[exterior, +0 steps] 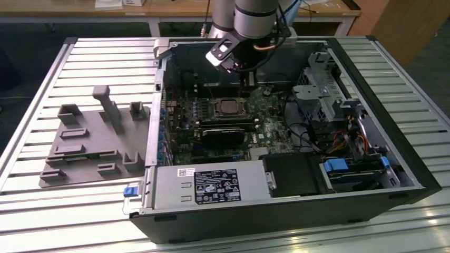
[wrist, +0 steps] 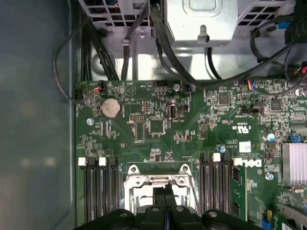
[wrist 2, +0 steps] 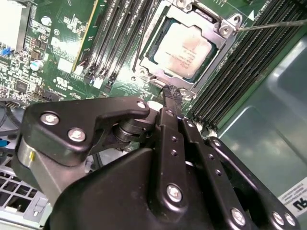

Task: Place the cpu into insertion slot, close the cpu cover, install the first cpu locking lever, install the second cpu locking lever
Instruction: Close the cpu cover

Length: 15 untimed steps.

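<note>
1. The slatted metal table [exterior: 105,52] carries everything; an open computer case [exterior: 281,216] lies on it with its inside facing up.
2. At the exterior view's left of the case sits a grey moulded fixture [exterior: 91,142].
3. The green motherboard [wrist: 153,110] covers the case floor, and I hang over it from the far side.
4. My gripper [wrist 2: 171,93] points down at the board with its two black fingers pressed together and nothing between them (a hairline seam is all that parts them in the first wrist view).
5. My fingertips hover at the edge of the insertion slot [exterior: 215,105], which sits between two banks of long black memory slots [wrist 2: 115,38].
6. The cpu cover [wrist 2: 201,18] lies flat over the slot, framing it in silver metal.
7. The cpu [wrist 2: 184,48] is seated in the slot, its grey metal top showing through the cover's window.
8. A thin metal locking lever [wrist 2: 273,25] runs out from one corner of the slot across the memory slots.
</note>
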Each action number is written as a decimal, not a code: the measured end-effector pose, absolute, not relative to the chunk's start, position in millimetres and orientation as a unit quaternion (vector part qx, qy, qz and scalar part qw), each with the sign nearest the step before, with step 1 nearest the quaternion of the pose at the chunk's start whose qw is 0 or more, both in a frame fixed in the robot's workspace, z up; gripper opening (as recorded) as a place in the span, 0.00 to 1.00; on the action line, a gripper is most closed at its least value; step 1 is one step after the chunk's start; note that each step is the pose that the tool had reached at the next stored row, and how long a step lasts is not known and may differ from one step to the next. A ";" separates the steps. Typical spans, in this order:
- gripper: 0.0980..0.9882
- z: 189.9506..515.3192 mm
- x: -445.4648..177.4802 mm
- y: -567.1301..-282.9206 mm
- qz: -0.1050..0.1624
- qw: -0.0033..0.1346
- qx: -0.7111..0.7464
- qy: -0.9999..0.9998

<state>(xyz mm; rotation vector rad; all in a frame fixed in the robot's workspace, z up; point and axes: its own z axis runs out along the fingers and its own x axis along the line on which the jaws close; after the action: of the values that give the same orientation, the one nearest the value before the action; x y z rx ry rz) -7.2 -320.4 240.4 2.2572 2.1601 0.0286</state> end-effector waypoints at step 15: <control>0.00 232.0 -33.2 -320.9 0.017 0.016 0.722 0.691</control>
<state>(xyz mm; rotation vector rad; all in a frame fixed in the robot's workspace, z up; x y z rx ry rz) -33.2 -320.9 232.0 2.2458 2.1492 0.0534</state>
